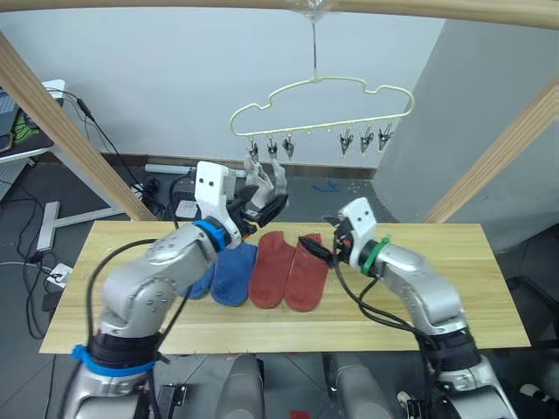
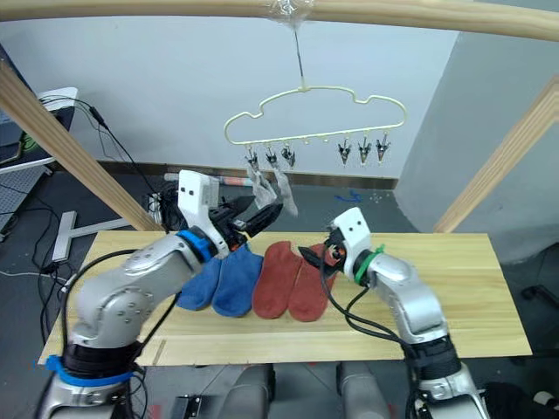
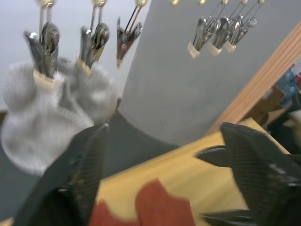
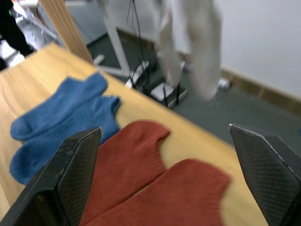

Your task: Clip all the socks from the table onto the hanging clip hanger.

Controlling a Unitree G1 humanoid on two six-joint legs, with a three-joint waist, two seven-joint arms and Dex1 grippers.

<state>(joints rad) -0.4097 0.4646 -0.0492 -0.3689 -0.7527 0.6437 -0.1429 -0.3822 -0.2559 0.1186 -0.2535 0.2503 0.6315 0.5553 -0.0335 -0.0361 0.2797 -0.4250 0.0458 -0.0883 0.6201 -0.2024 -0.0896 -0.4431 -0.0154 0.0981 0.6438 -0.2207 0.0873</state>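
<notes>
Socks first: we count two light grey knit ankle socks (image 1: 265,177) hanging from the two leftmost small dark metal clips (image 3: 47,40) of the pale yellow wavy wire clip hanger (image 1: 321,103), which hangs by its metal hook from the round wooden pole (image 1: 419,9) overhead. We find the remaining four clips (image 1: 365,138) bare.

On the long light yellowish plank table (image 1: 454,279) we list four socks lying flat, side by side near the middle: two blue knit ankle socks (image 1: 229,272) on the robot's left, two rust red knit ankle socks (image 1: 288,271) touching them on the right.

Left gripper (image 1: 262,209): raised above the table's far edge, just below the hung grey socks. In the left wrist view we see its black fingers (image 3: 77,174) spread wide with nothing between them.

Right gripper (image 1: 316,247): low over the table, at the right edge of the red socks. In the right wrist view we see its black fingers (image 4: 70,174) spread wide apart, holding nothing, with the red and blue socks lying ahead of them.
</notes>
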